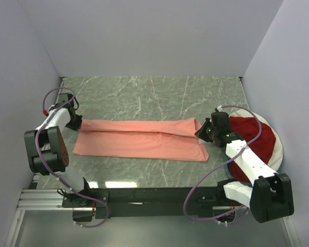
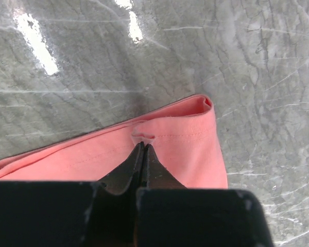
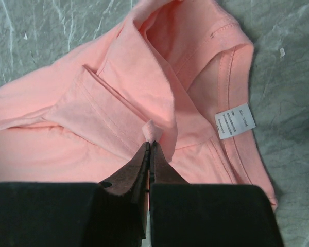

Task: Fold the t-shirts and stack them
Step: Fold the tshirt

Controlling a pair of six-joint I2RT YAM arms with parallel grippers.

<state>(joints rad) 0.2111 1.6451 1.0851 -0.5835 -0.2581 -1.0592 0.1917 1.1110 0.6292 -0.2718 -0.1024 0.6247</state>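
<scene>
Right edge of the worktop (image 1: 154,95): round white-rimmed basket (image 1: 279,149) holds a dark red cloth t-shirt (image 1: 247,131); left fingers (image 2: 133,167) and right fingers (image 3: 136,167) pinch the salmon-pink cloth t-shirt (image 1: 139,140).

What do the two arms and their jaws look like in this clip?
Both the left arm and right arm have white links between bulky black joint housings. A lilac cable loops along each, the left's with a red fitting. The jaws are black, tapering to narrow tips.

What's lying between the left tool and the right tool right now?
The salmon-pink t-shirt, folded into a long strip, fills that whole stretch; the left tool and right tool each pinch one end. The top view shows it.
</scene>
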